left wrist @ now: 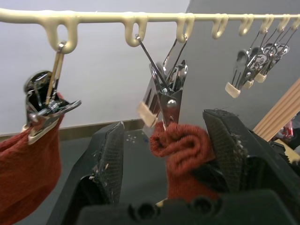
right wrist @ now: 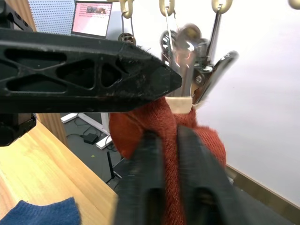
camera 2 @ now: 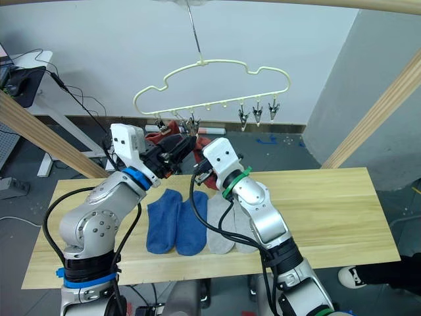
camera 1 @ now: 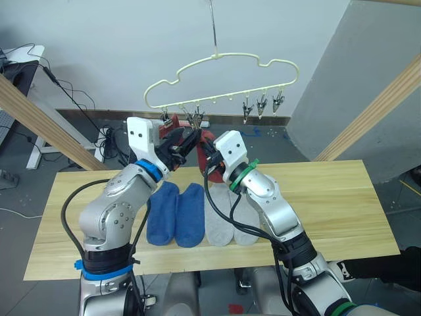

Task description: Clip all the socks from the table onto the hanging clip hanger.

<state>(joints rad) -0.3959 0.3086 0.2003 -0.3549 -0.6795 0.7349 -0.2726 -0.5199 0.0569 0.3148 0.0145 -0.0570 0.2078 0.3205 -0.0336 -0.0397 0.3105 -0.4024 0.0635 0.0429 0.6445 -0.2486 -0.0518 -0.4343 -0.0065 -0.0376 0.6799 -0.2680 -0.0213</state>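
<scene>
A pale yellow clip hanger [camera 1: 220, 59] hangs above the far edge of the table [camera 1: 329, 204]. One rust red sock [left wrist: 28, 164] hangs from its first clip. My right gripper [camera 1: 209, 153] is shut on a second red sock [right wrist: 187, 131] and holds its bunched top just under the second clip [left wrist: 165, 93]. My left gripper [camera 1: 189, 139] is open, one finger on each side of that clip and sock; one finger [left wrist: 225, 145] touches the sock. Two blue socks [camera 1: 176, 214] and two light grey socks [camera 1: 230, 220] lie side by side on the table. Three clips [camera 1: 262, 105] hang free further right.
Slanted wooden beams stand at the left [camera 1: 39, 118] and right [camera 1: 375, 112] of the table. A desk with cables [camera 1: 20, 66] is at the back left. A person's shoe [camera 2: 348, 276] shows by the table's near right corner.
</scene>
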